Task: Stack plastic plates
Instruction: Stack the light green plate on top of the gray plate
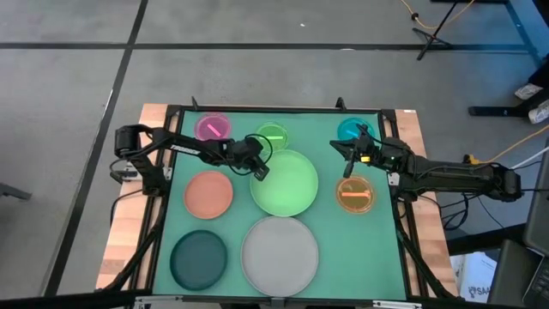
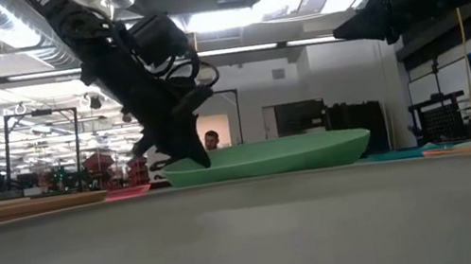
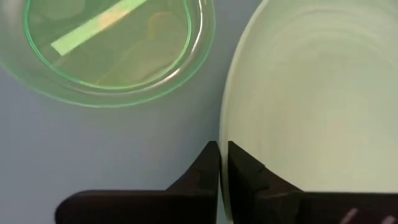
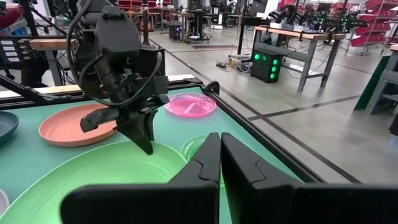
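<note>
The large light green plate (image 1: 287,184) lies in the middle of the green mat, with the large grey plate (image 1: 280,251) nearer. Salmon (image 1: 208,194) and dark teal (image 1: 199,259) plates lie to its left. Small pink (image 1: 212,127), green (image 1: 273,136) and blue (image 1: 350,130) plates line the far side, and the orange one (image 1: 354,195) sits to the right. My left gripper (image 1: 260,170) is shut on the light green plate's far-left rim. My right gripper (image 1: 350,159) hangs shut above the mat between the blue and orange plates, touching nothing. My left gripper (image 3: 224,155) pinches the light green plate's rim (image 3: 222,127) on its far-left side, one finger inside the plate and one outside. The fingers (image 2: 193,153) come from above, slanting down. The plate (image 2: 269,157) looks level; whether it rests on the mat I cannot tell.
A raised dark frame (image 1: 274,109) borders the mat, with wooden table edges (image 1: 129,223) outside it. The small green plate (image 3: 115,46) lies just beyond my left gripper. Bare mat shows between the plates. A person (image 2: 211,140) is visible far behind the table.
</note>
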Available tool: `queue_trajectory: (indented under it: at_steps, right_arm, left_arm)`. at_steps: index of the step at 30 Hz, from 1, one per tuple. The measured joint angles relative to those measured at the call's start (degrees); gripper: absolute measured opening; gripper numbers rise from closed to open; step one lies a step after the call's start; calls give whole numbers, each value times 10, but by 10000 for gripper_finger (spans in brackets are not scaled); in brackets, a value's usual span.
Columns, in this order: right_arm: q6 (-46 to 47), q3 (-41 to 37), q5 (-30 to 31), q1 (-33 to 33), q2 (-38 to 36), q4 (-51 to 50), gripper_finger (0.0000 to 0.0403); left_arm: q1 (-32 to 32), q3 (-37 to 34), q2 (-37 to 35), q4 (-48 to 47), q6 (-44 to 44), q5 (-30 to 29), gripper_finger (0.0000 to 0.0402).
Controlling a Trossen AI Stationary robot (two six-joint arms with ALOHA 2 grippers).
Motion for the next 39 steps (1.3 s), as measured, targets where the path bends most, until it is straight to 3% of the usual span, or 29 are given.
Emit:
queue_trajectory:
  at_steps: [7,14,23,29,33,39]
  right_arm:
    - [0,0,0,0,0,0,7]
    - [0,0,0,0,0,1,7]
    - [2,0,-6,0,0,1,7]
    - [33,0,-27,0,0,-5,7]
    - [46,-4,-81,0,1,-19,7]
    - [54,-10,-133,2,25,-23,7]
  left_arm:
    - [7,-1,-51,-5,28,6,4]
    - [-2,-1,-128,-13,35,57,4]
    - [-78,-1,-146,-25,28,149,4]
    - [-166,-1,-123,-17,8,109,5]
    - [-216,-1,-85,-9,-9,68,5]
    - [-250,-1,-22,30,-21,56,5]
